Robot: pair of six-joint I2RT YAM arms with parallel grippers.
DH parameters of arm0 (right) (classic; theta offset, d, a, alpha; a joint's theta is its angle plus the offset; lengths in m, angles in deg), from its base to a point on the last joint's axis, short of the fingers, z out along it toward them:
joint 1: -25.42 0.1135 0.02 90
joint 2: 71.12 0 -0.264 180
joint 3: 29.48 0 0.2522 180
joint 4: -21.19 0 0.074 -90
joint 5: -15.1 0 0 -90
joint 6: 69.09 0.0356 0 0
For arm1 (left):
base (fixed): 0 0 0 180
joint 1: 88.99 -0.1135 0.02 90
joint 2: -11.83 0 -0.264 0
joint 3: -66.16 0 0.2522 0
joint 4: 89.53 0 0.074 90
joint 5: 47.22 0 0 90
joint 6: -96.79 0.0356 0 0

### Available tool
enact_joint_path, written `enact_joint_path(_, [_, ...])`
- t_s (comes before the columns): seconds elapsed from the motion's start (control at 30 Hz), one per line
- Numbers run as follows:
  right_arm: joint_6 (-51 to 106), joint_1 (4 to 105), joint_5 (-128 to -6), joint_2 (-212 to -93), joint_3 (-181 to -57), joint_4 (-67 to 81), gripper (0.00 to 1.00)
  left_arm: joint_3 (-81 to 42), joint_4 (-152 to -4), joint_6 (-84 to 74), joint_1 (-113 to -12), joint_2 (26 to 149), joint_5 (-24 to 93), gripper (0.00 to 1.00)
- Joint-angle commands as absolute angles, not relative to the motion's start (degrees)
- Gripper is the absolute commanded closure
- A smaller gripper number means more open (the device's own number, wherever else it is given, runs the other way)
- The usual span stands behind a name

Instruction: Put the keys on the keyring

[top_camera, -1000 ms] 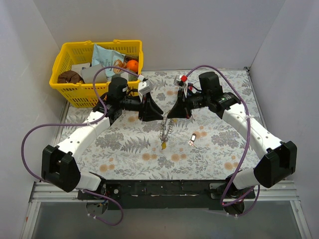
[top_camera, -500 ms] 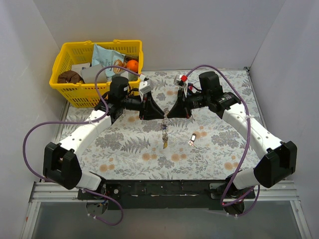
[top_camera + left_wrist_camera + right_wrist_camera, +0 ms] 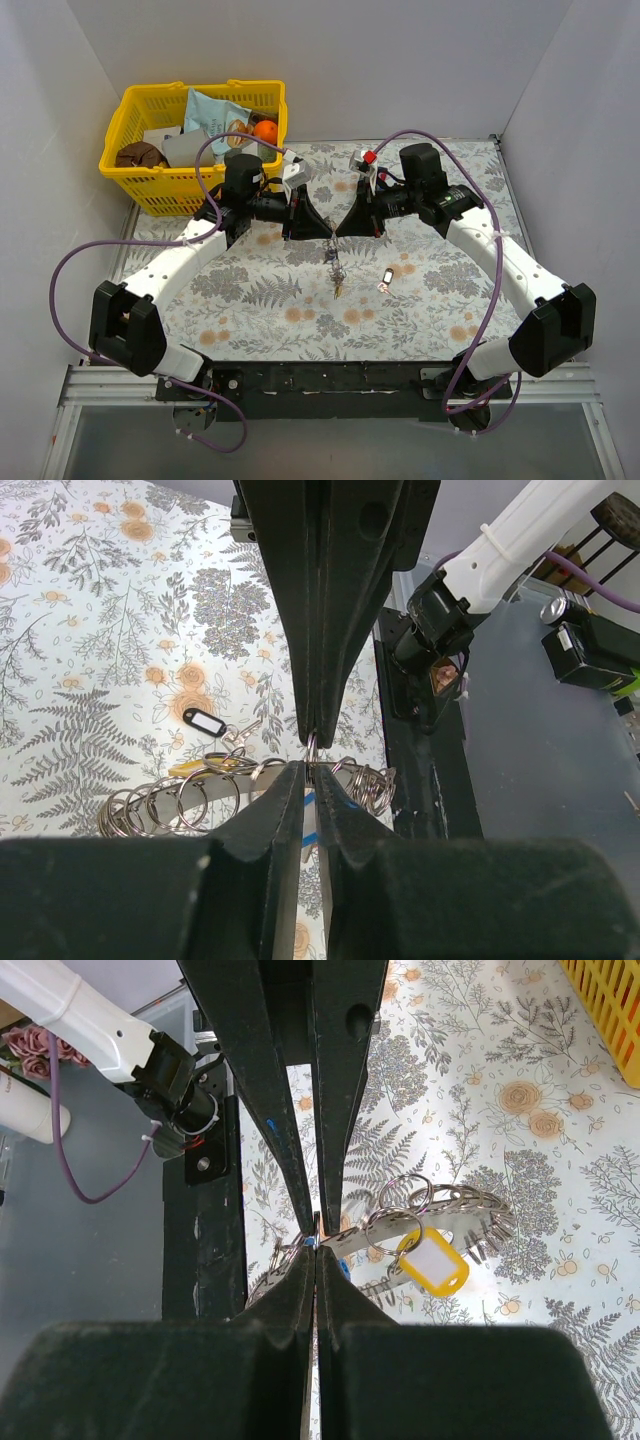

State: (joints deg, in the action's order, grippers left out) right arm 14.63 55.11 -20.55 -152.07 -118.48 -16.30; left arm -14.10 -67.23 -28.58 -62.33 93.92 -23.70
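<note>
Right over the middle of the table (image 3: pixel 250 290), the left gripper (image 3: pixel 326 233) and the right gripper (image 3: pixel 339 233) meet tip to tip. The keyring (image 3: pixel 333 258) hangs from that meeting point, its toothed rim strung with small loops. A yellow-tagged key (image 3: pixel 432 1263) dangles at its low end, toward the near edge. The right gripper's fingers are clenched flat together on the keyring's metal. The left gripper's fingers (image 3: pixel 275 810) are drawn to a thin slit just below a small loop. Whether they bite on it I cannot tell, since each gripper hides the other's pinch. A white-tagged key (image 3: pixel 386 279) lies loose on the table, near the keyring on its right. A yellow basket (image 3: pixel 165 190) full of items sits in the far left corner, well apart.
</note>
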Motion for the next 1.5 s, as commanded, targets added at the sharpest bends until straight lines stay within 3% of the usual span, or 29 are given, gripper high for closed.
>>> enact_joint_path(0.0, [14.58,55.39,-18.12,-151.37,-121.38,-13.67,0.99,-16.15,-68.03,-28.80,-61.92,93.57,-23.49,0.91])
enact_joint_path(0.33, [14.49,55.39,-18.03,-151.37,-121.11,-13.75,0.99,-16.59,-69.00,-31.44,-61.83,94.62,-21.73,0.83])
enact_joint_path(0.43, [14.41,55.39,-18.12,-151.37,-121.11,-13.84,0.99,-16.68,-69.09,-31.53,-61.57,94.89,-21.47,0.88])
enact_joint_path(0.5, [14.41,55.39,-18.12,-151.46,-121.11,-13.84,0.99,-16.85,-69.09,-31.53,-61.39,94.80,-21.12,0.99])
enact_joint_path(0.77, [14.67,55.39,-20.22,-151.28,-120.85,-13.84,0.99,-15.28,-69.70,-30.91,-61.39,93.14,-19.54,1.00])
enact_joint_path(0.9, [15.72,55.39,-23.13,-150.49,-120.06,-12.44,0.78,-13.52,-71.11,-30.91,-61.30,91.47,-18.57,1.00])
enact_joint_path(0.93, [16.25,55.39,-23.92,-150.05,-119.71,-11.13,0.63,-12.73,-71.46,-31.09,-61.39,90.85,-18.48,1.00])
enact_joint_path(1.03, [18.01,55.30,-26.38,-147.68,-117.25,-6.84,0.33,-11.41,-73.04,-31.53,-61.30,89.71,-17.69,1.00])
enact_joint_path(1.13, [20.47,54.95,-29.46,-143.82,-113.39,-2.26,0.19,-10.01,-74.44,-31.88,-61.39,88.57,-16.90,1.00])
enact_joint_path(1.47, [33.91,48.10,-23.49,-138.89,-104.68,14.27,0.10,-3.59,-83.41,-33.46,-61.30,83.38,-11.89,1.00])
